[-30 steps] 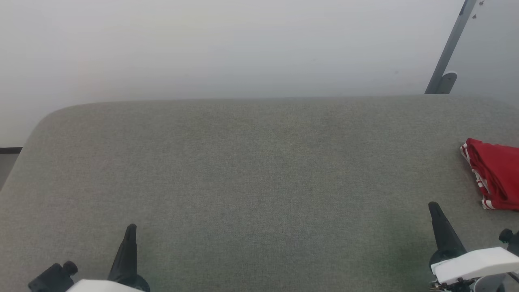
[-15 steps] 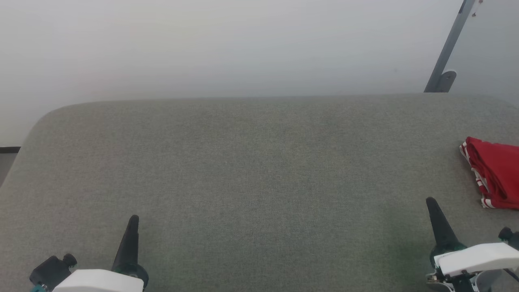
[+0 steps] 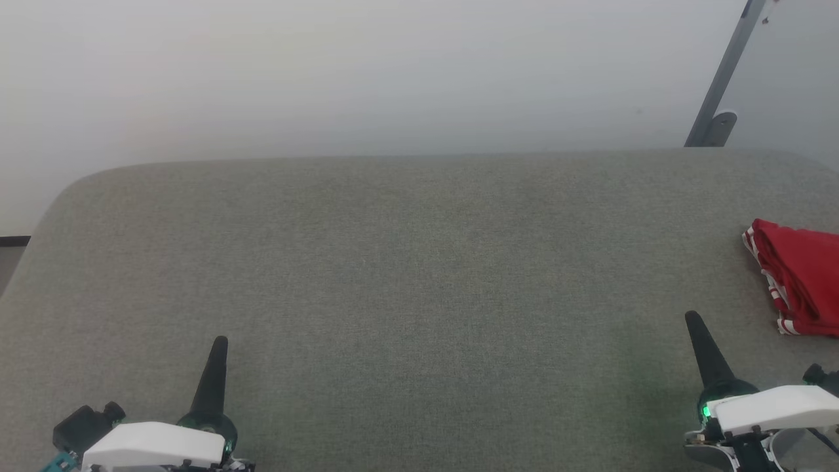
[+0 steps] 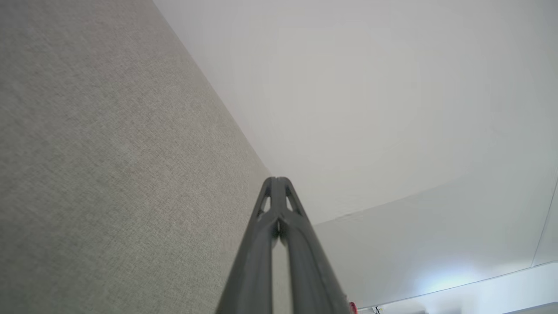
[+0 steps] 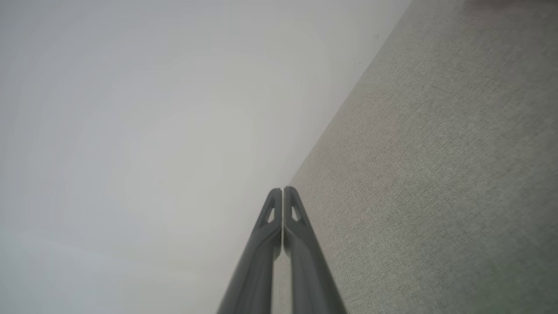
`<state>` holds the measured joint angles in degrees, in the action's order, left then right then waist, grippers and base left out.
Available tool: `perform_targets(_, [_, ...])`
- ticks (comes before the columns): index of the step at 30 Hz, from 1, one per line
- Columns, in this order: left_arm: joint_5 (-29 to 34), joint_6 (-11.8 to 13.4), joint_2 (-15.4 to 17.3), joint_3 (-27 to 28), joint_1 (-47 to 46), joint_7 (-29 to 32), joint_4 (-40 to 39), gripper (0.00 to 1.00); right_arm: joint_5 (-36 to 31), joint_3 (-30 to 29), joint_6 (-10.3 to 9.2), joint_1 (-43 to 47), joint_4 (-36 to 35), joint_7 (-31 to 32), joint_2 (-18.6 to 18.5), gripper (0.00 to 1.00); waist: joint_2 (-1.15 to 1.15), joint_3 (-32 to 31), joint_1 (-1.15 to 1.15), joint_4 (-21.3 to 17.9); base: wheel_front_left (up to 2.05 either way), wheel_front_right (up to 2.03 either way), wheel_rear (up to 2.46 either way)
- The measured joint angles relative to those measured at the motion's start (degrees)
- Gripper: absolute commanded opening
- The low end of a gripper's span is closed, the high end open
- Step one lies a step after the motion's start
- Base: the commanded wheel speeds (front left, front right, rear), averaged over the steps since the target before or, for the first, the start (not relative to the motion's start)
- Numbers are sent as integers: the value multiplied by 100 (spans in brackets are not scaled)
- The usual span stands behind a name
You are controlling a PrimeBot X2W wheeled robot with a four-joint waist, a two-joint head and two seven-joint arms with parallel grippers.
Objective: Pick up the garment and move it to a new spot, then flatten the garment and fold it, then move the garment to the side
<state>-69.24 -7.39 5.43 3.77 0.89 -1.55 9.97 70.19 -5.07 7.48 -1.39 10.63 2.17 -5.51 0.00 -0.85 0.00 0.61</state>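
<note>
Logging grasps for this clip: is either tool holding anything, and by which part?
Nothing is held. The left tool and the right tool are both shut on nothing; the shorts lie on the table, apart from them.

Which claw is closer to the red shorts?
The right claw. It sits just below and left of the red shorts at the head view's right edge. The left claw is far across the grey table, at the lower left.

No text, number, label or brand can be read anywhere; the folded garment (image 3: 803, 278) shows just plain red fabric and white-striped trim
</note>
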Motion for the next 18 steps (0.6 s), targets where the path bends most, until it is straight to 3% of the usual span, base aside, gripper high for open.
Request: perform_targets(18, [-906,0,-53,36,-240,250,148,0,808,-58,0,-150,119,166,92,0,0,33,0,-19,0,0,0])
